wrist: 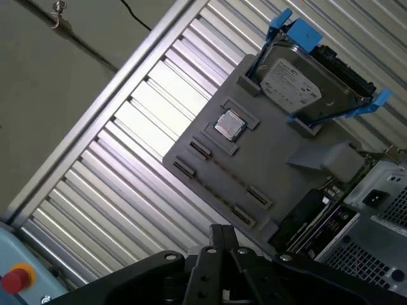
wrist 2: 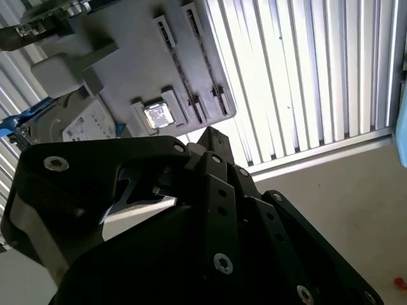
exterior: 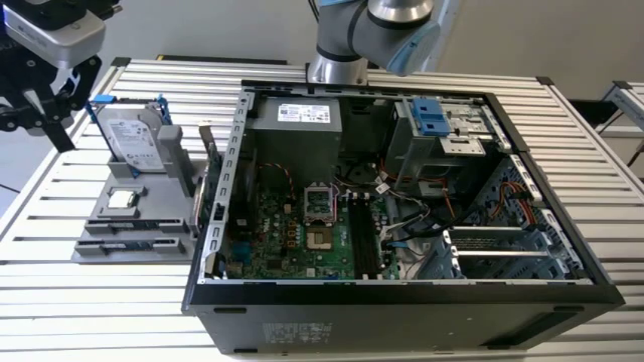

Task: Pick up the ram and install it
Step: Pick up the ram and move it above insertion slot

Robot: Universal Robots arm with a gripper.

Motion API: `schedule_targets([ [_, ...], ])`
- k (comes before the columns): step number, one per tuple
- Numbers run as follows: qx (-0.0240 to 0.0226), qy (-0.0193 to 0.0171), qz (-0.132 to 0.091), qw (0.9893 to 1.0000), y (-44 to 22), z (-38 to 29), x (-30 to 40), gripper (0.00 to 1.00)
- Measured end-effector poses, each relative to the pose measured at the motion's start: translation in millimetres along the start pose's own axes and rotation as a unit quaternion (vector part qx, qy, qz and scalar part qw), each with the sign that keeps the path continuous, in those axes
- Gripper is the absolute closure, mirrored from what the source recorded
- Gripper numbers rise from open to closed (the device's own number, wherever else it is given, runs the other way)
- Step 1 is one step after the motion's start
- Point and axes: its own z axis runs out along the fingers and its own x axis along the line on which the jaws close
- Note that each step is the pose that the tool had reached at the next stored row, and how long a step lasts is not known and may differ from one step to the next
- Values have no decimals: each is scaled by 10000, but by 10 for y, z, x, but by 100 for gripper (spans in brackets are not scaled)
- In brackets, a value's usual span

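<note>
The arm rises behind the far edge of the worktop and reaches to the exterior view's left. There the hand hangs high in the air, near the worktop's far corner on that side, well apart from everything on the surface.

The worktop is made of long silver slats. An open computer case takes the middle of it, with the green motherboard inside. Between the case and the worktop's edge on the exterior view's left lies a grey holder. It carries a hard drive in a blue frame, standing tilted, and a small square processor. A grey floor lies beyond the worktop's edge.

The hand is closed, and it touches nothing. The holder has two long narrow slots toward the worktop's near edge; I cannot tell whether the ram sits in one of them.
</note>
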Motion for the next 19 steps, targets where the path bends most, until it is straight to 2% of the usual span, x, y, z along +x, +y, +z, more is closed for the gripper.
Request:
schedule_targets([
  [10,31,30,-399,9992,0,0,0,100],
  [15,50,48,-594,9982,0,0,0,100],
  [19,63,61,-786,9969,0,0,0,100],
])
